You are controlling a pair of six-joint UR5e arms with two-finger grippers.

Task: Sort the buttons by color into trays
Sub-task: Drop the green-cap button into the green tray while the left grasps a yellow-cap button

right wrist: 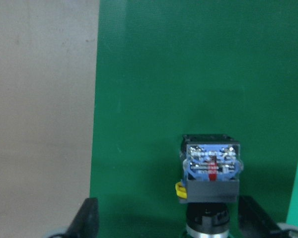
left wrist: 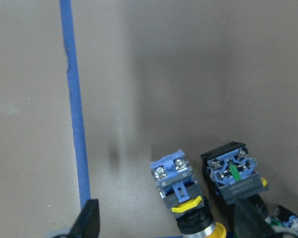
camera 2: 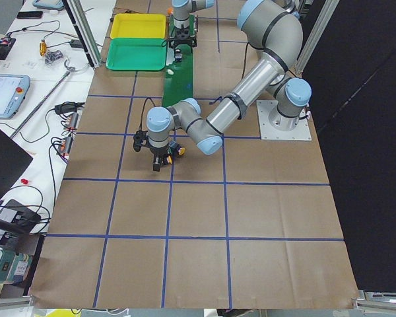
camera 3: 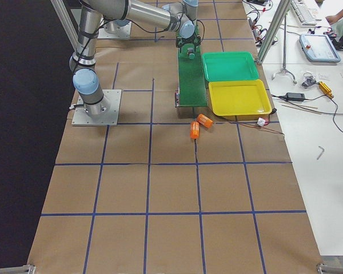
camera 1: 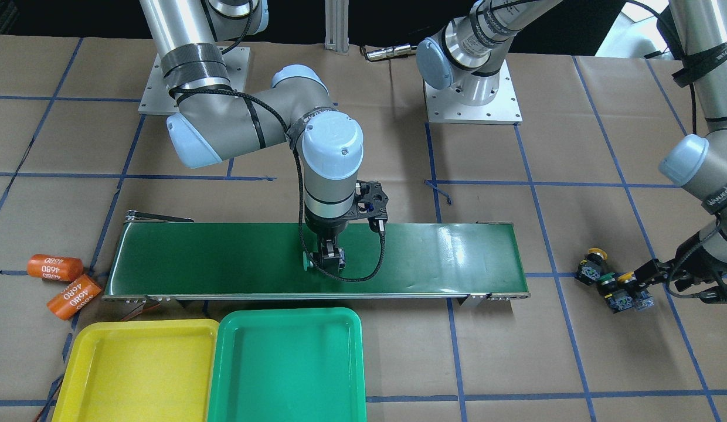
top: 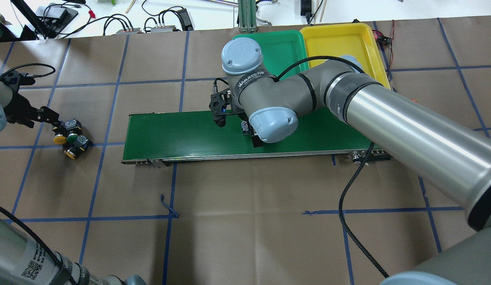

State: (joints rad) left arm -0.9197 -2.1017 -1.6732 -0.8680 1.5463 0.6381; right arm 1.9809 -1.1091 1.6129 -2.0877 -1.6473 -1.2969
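Note:
A button (right wrist: 211,173) with a black and blue body lies on the green belt, cap toward the camera. My right gripper (right wrist: 171,220) is open around it, with the button nearer the right finger (right wrist: 253,218). From the front its green cap (camera 1: 308,262) shows beside that gripper (camera 1: 331,259). Three more buttons (top: 71,138) lie clustered on the paper away from the belt. My left gripper (left wrist: 169,218) hangs open over them, with a yellow-capped button (left wrist: 184,188) between its fingers and a second button (left wrist: 233,173) by the right finger. The yellow tray (camera 1: 135,375) and the green tray (camera 1: 287,369) are both bare.
The long dark-green conveyor (camera 1: 445,258) crosses the middle of the table. Two orange cylinders marked 4680 (camera 1: 54,266) lie off its end near the yellow tray. A black cable (top: 348,186) trails from the right arm across the paper.

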